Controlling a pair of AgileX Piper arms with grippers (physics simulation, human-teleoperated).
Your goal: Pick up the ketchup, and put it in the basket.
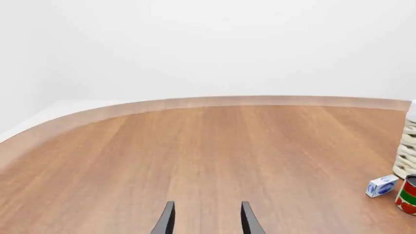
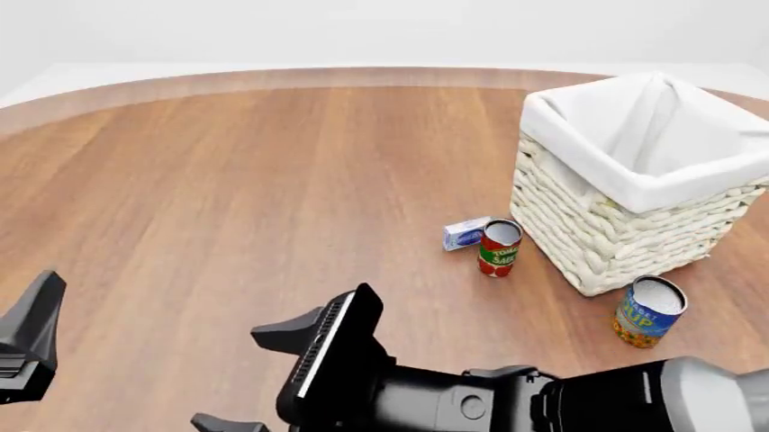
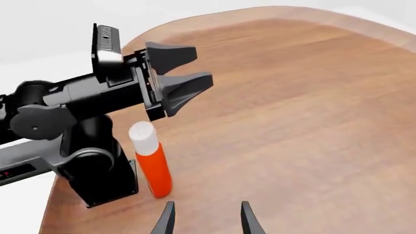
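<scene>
**Right Arm Turned Toward the Ketchup, Grasp Not Yet Made**

The small red ketchup bottle with its white cap [image 3: 150, 161] stood upright on the wooden table [image 2: 240, 180], visible only in the right wrist view, just beside the dark base of the left arm [image 3: 97, 165] and beneath that arm's gripper [image 3: 185, 73]. It did not show in the front view (the right arm's bulk filled the near edge there). The right gripper [image 3: 204, 217] pointed roughly at the bottle with its fingertips parted and nothing between them, the bottle a little off its line and not yet reached. The left gripper's fingertips [image 1: 165, 219] were likewise apart and empty over bare wood.

The large white woven wicker basket with its white cloth liner [image 2: 625, 225] sat well apart from the bottle, at the far right of the table. Just beside the basket stood a red-and-green tomato sauce can [image 2: 499, 249], a small blue-and-white box [image 2: 465, 232] next to that can, and a blue-and-yellow can [image 2: 649, 312] near the basket's front corner.

By my reading the step in hand was the approach. The next move called for shifting the right gripper toward the bottle, centring its jaws around the body, and closing without knocking the bottle against the left arm's base.
</scene>
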